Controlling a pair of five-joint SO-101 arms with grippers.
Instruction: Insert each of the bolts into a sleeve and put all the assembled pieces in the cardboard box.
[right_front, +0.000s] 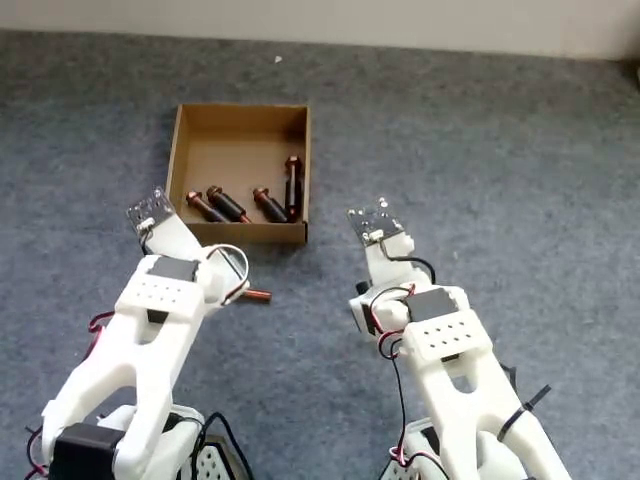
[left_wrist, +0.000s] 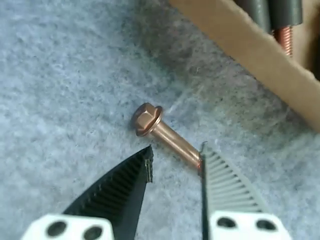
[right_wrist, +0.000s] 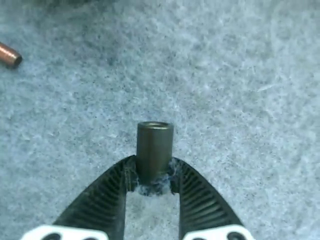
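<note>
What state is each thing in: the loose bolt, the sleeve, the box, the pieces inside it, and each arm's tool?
loose bolt: bare, lying on the carpet, not gripped.
sleeve: empty, held at one end.
right tool: shut on the sleeve.
left tool: open, at the bolt's shank end.
cardboard box: upright, open at the top.
assembled pieces: four, lying in the box.

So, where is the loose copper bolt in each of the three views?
High view: loose bolt on the carpet beside the left arm, near the cardboard box.
Left wrist view: bolt before the open left gripper, box wall behind.
Right wrist view: its shaft end at the edge, apart from the sleeve.
Shared landmark in the high and left wrist views: the box.
</note>
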